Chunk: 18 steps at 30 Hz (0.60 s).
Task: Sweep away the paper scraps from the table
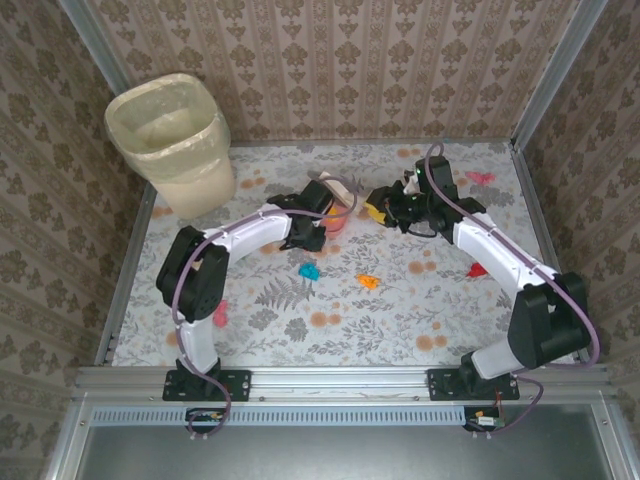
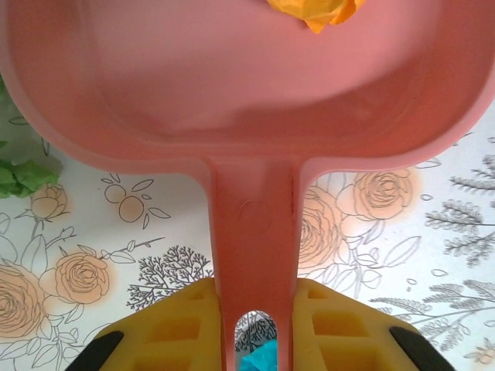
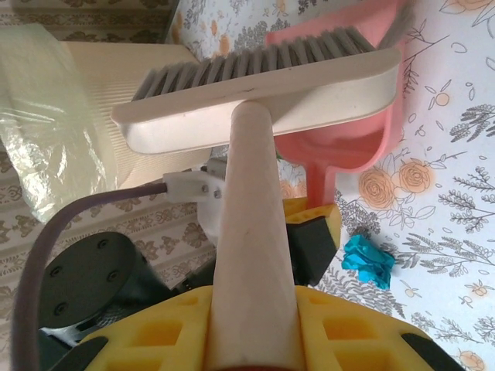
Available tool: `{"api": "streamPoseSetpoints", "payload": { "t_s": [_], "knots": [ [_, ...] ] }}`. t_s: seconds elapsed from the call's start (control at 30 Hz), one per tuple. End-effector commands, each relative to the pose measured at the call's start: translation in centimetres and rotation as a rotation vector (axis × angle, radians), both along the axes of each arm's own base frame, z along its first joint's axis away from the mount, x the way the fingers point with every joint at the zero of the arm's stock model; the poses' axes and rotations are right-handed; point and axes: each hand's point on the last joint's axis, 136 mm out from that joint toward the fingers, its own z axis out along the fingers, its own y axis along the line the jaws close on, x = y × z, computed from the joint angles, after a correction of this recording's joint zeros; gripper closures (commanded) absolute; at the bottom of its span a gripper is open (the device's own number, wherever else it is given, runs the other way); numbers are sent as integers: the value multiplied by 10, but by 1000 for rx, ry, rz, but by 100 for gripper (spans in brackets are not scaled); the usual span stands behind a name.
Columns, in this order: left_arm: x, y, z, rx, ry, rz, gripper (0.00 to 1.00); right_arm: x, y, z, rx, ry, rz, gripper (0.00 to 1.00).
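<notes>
My left gripper (image 2: 254, 309) is shut on the handle of the pink dustpan (image 2: 232, 100), which lies low over the table (image 1: 400, 320). An orange paper scrap (image 2: 317, 11) sits inside the pan. A green scrap (image 2: 23, 176) lies left of the pan, and a blue scrap (image 2: 259, 359) shows under the handle. My right gripper (image 3: 251, 317) is shut on the cream brush handle (image 3: 251, 232), with the bristled brush head (image 3: 255, 85) over the dustpan (image 3: 340, 131). On the cloth lie blue (image 1: 309, 270), orange (image 1: 367, 282) and red (image 1: 478, 268) scraps.
A cream bin (image 1: 175, 140) lined with a clear bag stands at the far left corner. A pink scrap (image 1: 480, 178) lies far right and another (image 1: 220, 313) beside the left arm. Patterned walls and a metal frame enclose the table.
</notes>
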Motion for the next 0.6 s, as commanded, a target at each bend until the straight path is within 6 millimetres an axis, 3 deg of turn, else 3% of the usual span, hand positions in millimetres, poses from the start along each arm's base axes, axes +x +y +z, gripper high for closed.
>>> {"api": "streamPoseSetpoints", "payload": {
  "t_s": [0.0, 0.17, 0.27, 0.4, 0.57],
  "knots": [
    [2, -1, 26, -41, -70, 5, 100, -6, -15, 37, -10, -119, -57, 100],
    [-4, 3, 50, -66, -99, 14, 100, -21, -26, 74, -13, -285, -67, 100],
    [-8, 9, 62, -73, -111, 27, 100, -36, -38, 86, -56, -366, -94, 100],
    [-15, 18, 79, -80, -121, 46, 100, -55, -59, 83, -149, -471, -143, 100],
    [-24, 31, 104, -99, -121, 91, 100, -76, -79, 60, -291, -591, -165, 100]
  ]
}}
